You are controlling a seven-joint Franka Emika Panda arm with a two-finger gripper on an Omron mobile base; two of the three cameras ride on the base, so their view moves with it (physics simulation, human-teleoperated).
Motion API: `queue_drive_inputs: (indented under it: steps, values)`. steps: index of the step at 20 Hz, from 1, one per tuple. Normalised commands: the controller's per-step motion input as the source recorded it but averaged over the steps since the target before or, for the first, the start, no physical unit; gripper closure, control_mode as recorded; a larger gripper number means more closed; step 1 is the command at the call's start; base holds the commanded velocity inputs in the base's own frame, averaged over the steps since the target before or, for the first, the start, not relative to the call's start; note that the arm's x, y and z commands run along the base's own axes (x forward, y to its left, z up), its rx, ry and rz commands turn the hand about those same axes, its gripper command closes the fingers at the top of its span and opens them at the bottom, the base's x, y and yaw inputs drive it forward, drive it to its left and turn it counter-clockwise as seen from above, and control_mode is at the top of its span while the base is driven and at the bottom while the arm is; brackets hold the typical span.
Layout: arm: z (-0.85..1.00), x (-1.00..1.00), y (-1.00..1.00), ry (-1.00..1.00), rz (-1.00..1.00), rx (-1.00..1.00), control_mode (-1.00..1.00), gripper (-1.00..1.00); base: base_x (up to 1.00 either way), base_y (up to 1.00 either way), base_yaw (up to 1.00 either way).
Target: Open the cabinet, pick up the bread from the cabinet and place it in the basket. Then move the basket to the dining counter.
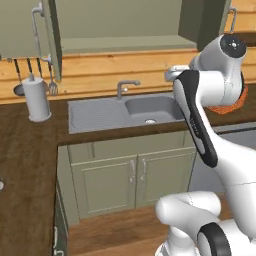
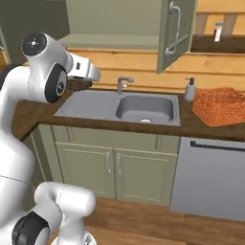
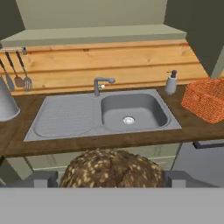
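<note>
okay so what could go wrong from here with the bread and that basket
The brown seeded bread loaf sits between the gripper fingers in front of the counter, short of the grey steel sink; a slip would likely drop it on the floor. The orange woven basket stands off to the side near the white soap dispenser, which a swing could knock.

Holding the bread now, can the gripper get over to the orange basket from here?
Probably yes. The gripper has the bread between its fingers, and the basket stands open-topped on the worktop right of the sink. Only the soap dispenser stands near, behind the path.

Arm folded high, claw spread wide (clamping a brown lump).
</note>
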Motion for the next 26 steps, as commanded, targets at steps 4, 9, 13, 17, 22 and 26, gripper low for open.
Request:
queue_drive_inputs:
  steps: [4, 9, 13, 17, 22, 26]
  values:
    - [0.00, 0.00, 0.00, 0.00, 0.00, 0.00, 1.00, 1.00, -0.28, -1.00, -0.07]
    - [0.00, 0.00, 0.00, 0.00, 0.00, 0.00, 1.00, 1.00, 0.22, -1.00, -0.09]
    - [0.00, 0.00, 0.00, 0.00, 0.00, 0.00, 1.00, 1.00, 0.37, -1.00, -0.09]
    - [0.00, 0.00, 0.00, 0.00, 0.00, 0.00, 1.00, 1.00, 1.00, -0.84, -0.04]
    - [0.00, 0.00, 0.00, 0.00, 0.00, 0.00, 1.00, 1.00, 1.00, -0.72, 0.01]
    - [0.00, 0.00, 0.00, 0.00, 0.00, 0.00, 1.00, 1.00, 0.66, -0.64, 0.09]
